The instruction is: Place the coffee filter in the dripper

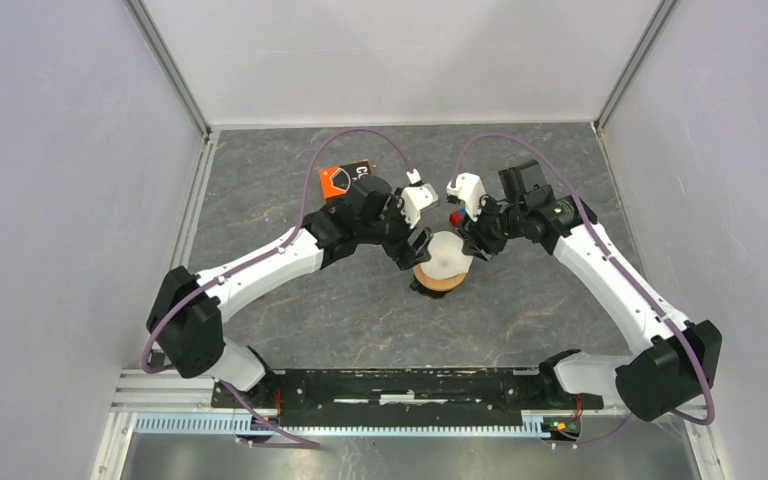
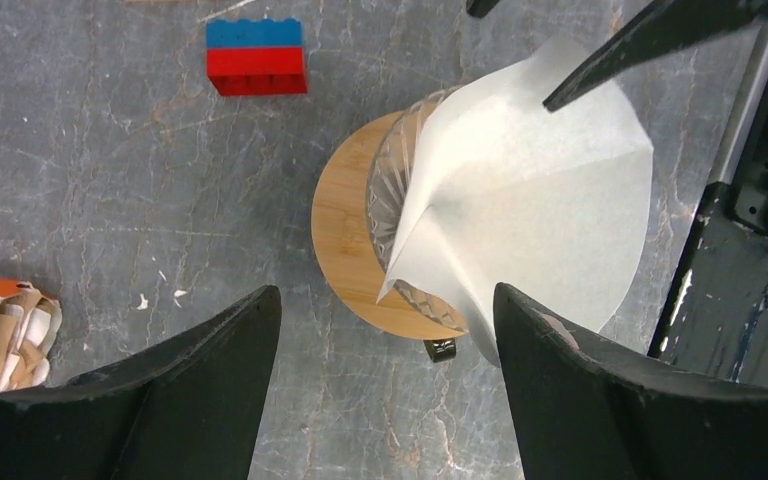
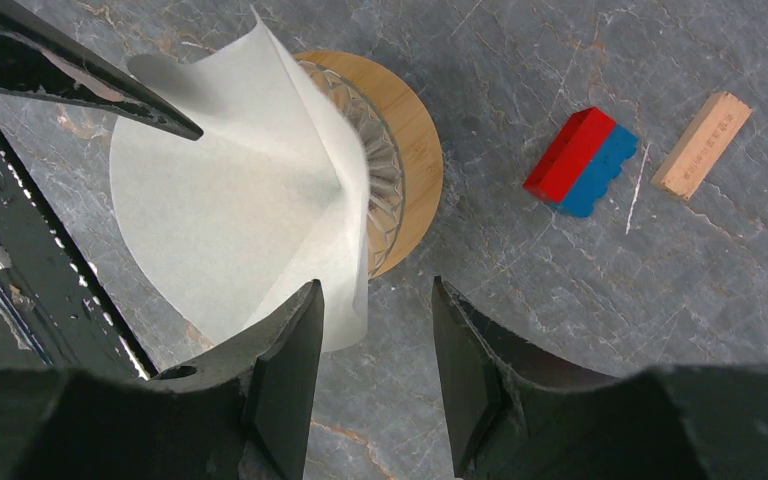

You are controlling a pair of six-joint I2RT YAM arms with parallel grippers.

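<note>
The left gripper [image 2: 385,300] gapes wide and empty above the thin white paper cone filter [image 2: 540,200], which rests askew on the round, wood-collared ribbed dripper [image 2: 345,230]. The right gripper [image 3: 375,290], half open, pinches nothing. Seating seems unfinished, and the next move likely calls for pressing the cone down centred.

A: State of the coffee filter [image 2: 540,200]?
B: White paper, opened into a cone with one fold line showing. It lies tilted over the dripper [image 2: 345,235], covering most of its mouth and overhanging one side.
A: And the dripper?
B: Clear ribbed glass funnel in a round tan wooden collar, upright near the middle of the table [image 1: 290,330], well away from every edge.
</note>
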